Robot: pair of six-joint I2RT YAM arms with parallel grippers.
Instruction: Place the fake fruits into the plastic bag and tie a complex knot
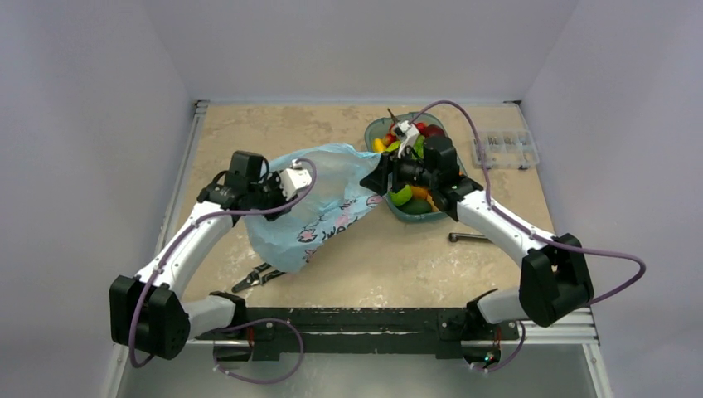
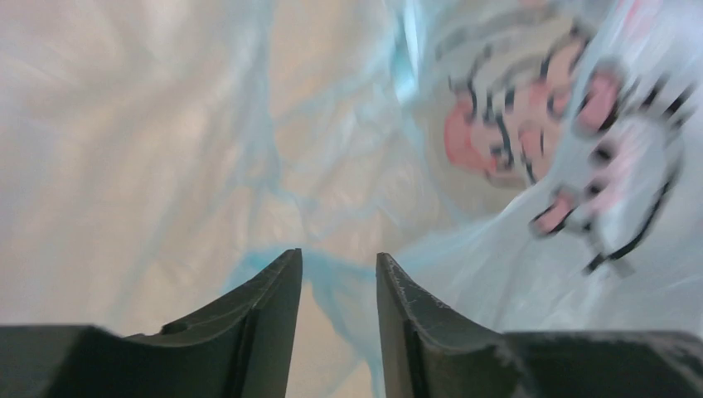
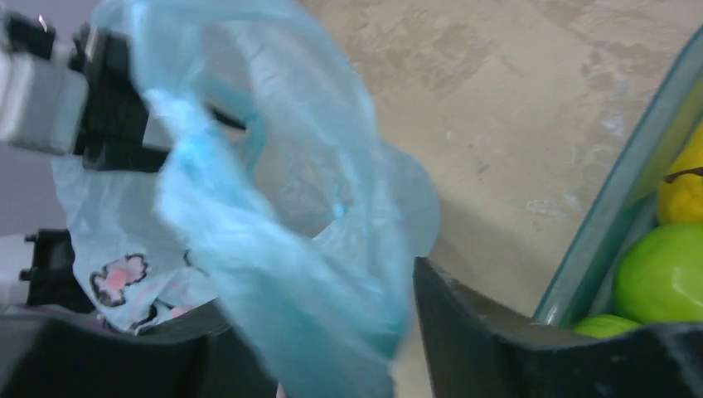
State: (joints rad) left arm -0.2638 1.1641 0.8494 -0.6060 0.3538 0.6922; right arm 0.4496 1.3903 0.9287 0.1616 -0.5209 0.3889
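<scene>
The light-blue plastic bag [image 1: 323, 211] with pink and dark print hangs stretched between my two grippers, its lower end on the table. My left gripper [image 1: 308, 181] is inside the bag's mouth; in the left wrist view its jaws [image 2: 338, 257] stand a little apart with a blue edge of plastic running through the gap. My right gripper [image 1: 377, 178] is open, with bag plastic [image 3: 273, 249] between its wide-apart fingers [image 3: 464, 323]. The fake fruits [image 1: 404, 196] lie in the teal dish [image 1: 414, 217]; a green one [image 3: 663, 274] and a yellow one [image 3: 684, 186] show. No knot is visible.
The teal dish rim [image 3: 613, 215] is just right of my right gripper. A clear compartment box [image 1: 504, 149] stands at the back right. A dark metal tool [image 1: 468, 238] lies right of centre. A black tool [image 1: 257, 278] lies by the bag's lower end.
</scene>
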